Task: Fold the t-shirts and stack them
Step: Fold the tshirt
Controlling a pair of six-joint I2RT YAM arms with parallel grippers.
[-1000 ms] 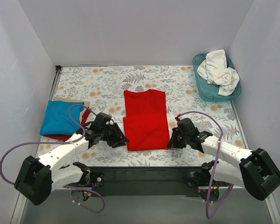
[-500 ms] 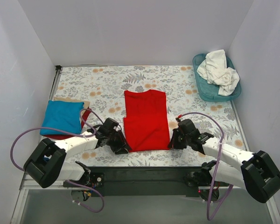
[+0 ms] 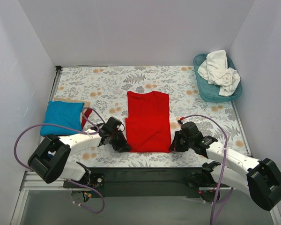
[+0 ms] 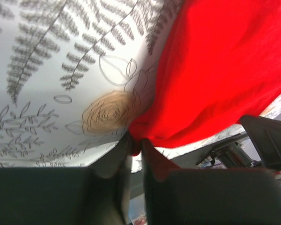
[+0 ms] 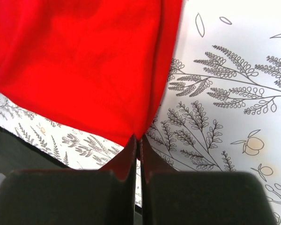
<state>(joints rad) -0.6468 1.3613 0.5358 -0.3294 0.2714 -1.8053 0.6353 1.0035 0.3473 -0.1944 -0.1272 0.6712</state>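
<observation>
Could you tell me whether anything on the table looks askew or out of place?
Only the left-hand stack: beneath the turquoise t-shirt, a red layer pokes out on its right and a tan layer at its far edge, so the pile is not squared. The middle red t-shirt lies flat.

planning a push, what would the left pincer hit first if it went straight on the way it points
The red t-shirt: its near corner sits between the tips of the left pincer. Beyond lies more of the shirt, though depth is hard to judge.

no readable text, labels, brands, numbers or signs
</observation>
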